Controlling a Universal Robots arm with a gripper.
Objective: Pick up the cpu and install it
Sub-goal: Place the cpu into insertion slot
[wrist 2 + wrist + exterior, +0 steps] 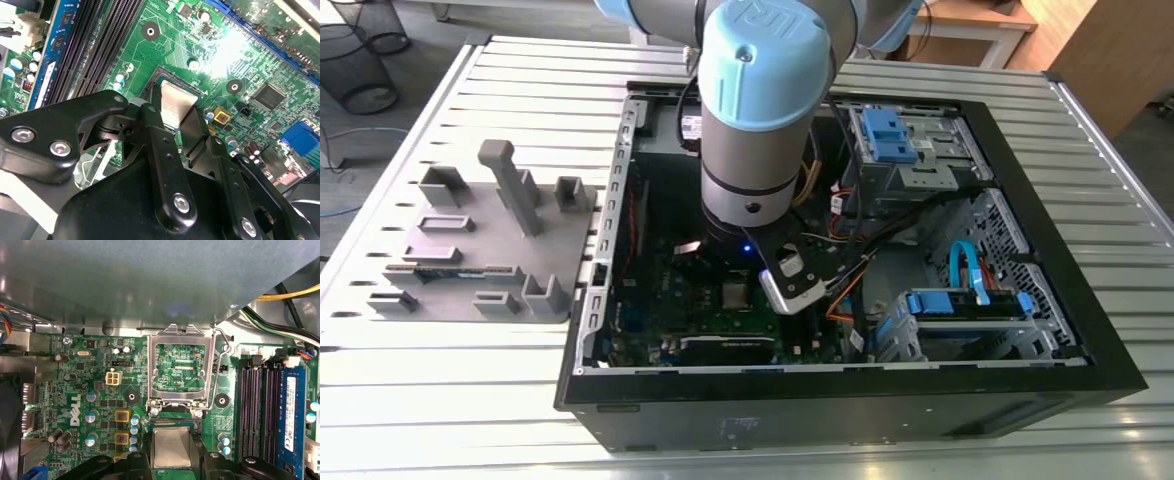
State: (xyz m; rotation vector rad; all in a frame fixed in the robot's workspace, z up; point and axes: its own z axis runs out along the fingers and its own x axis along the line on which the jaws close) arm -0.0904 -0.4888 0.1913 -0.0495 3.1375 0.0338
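Black fingers [156, 131] grip the silver cpu [176, 106] at its edges. The first wrist view shows the socket frame [151, 367] hinged open.

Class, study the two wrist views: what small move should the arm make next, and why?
Probably lower the cpu straight down a touch. The gripper has its jaws against two of its sides, it lines up squarely with the socket, and the hinged frame stands open, clear of it.
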